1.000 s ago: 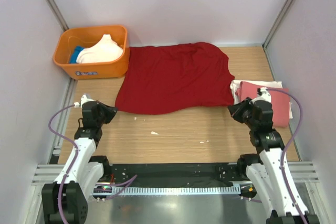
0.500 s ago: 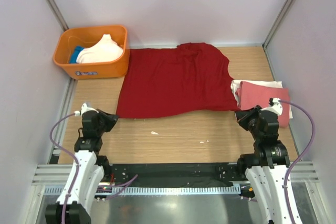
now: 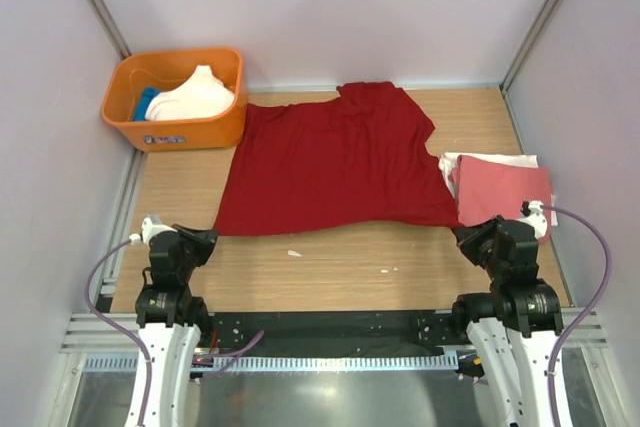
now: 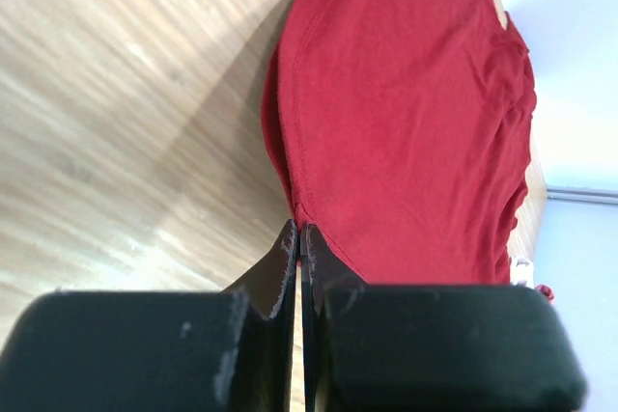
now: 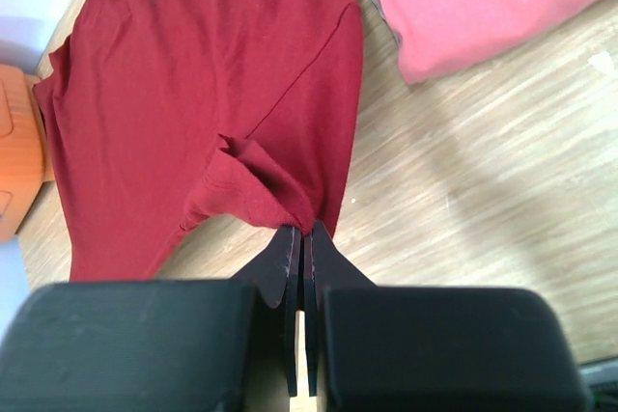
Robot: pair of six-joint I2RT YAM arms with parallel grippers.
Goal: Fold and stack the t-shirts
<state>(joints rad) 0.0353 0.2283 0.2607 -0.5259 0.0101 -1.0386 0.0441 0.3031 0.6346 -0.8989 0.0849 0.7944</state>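
The dark red t-shirt (image 3: 335, 162) lies spread across the middle of the table, collar end toward the right. My left gripper (image 3: 207, 238) is shut on its near left corner, and the left wrist view shows the cloth (image 4: 406, 113) running away from the closed tips (image 4: 300, 231). On the other side my right gripper (image 3: 463, 237) is shut on the near right corner, where a fold of the shirt (image 5: 193, 94) bunches at the tips (image 5: 303, 230). A folded salmon-pink t-shirt (image 3: 505, 192) rests on a white one (image 3: 490, 159) at the right.
An orange tub (image 3: 175, 97) at the back left holds a cream shirt (image 3: 195, 97) and a blue one (image 3: 146, 102). Small white scraps (image 3: 294, 253) lie on the wood near the front. Grey walls close in the left, right and back sides.
Both arms have drawn back toward the near edge, dragging the red shirt's near side with them. The shirt now lies flatter and more stretched out.
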